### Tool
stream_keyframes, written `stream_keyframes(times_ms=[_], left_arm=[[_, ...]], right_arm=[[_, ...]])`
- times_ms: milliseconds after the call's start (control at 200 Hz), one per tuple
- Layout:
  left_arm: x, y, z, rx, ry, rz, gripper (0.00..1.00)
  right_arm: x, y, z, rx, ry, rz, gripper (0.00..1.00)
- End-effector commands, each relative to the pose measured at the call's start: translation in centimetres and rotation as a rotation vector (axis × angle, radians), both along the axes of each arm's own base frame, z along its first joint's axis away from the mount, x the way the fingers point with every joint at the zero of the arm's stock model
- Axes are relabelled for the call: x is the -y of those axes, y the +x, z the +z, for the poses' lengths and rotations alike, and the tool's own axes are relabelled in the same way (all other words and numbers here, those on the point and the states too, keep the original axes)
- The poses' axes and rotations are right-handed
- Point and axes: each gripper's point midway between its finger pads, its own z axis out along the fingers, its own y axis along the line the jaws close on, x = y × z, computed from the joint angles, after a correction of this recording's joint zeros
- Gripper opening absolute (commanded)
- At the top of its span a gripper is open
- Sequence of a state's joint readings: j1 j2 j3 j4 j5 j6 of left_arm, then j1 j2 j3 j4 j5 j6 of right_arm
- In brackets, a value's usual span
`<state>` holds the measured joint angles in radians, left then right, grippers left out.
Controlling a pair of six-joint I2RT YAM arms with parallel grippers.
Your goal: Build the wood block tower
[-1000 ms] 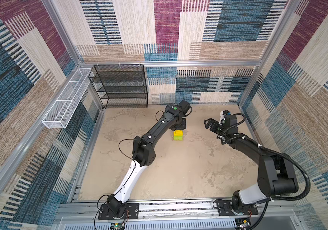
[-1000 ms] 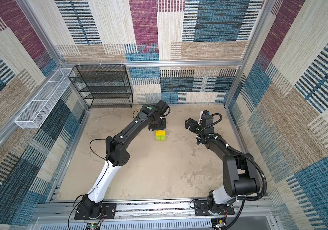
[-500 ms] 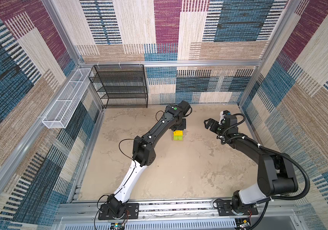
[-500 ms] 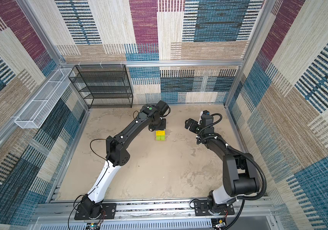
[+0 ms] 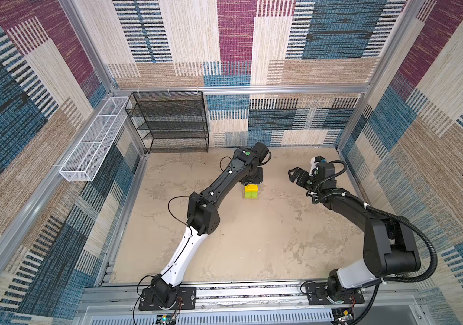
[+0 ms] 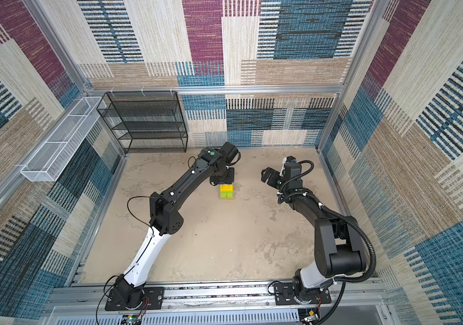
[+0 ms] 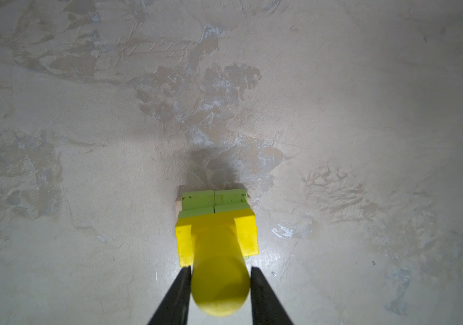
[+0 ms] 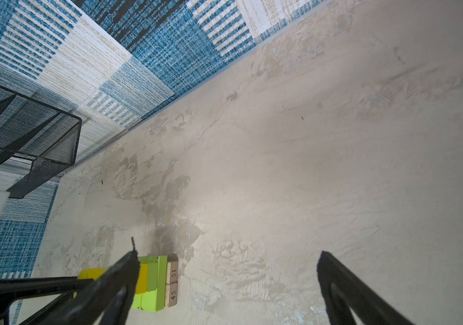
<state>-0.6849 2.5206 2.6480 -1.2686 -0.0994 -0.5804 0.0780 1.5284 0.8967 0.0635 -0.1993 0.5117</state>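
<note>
Left fingers (image 7: 175,304) are flanking the yellow cylinder (image 7: 220,270) atop the tower (image 5: 251,194) at frame centre; whether they are pinching it, cannot tell; right fingers (image 8: 337,292) are hanging spread wide, empty.

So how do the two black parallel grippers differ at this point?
The left gripper has jaws set narrow, flanking the yellow wooden cylinder atop the lime-green and yellow wood block tower; the right gripper has jaws spread wide around nothing. The left gripper sits right over the tower; the right gripper hangs apart from it, to one side. Both have black tapered fingers.
</note>
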Motion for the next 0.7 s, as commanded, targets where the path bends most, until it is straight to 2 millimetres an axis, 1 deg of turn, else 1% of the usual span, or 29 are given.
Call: stream_keyframes(times_ms=[0, 696], left_arm=[[-0.12, 0.3, -0.09, 0.006, -0.001, 0.022, 0.4], [-0.2, 0.25, -0.41, 0.0, 0.005, 0.025, 0.42]], right_arm=[[-0.18, 0.7, 0.88, 0.037, 0.013, 0.005, 0.99], [-0.07, 0.64, 0.74, 0.033, 0.017, 0.003, 0.99]])
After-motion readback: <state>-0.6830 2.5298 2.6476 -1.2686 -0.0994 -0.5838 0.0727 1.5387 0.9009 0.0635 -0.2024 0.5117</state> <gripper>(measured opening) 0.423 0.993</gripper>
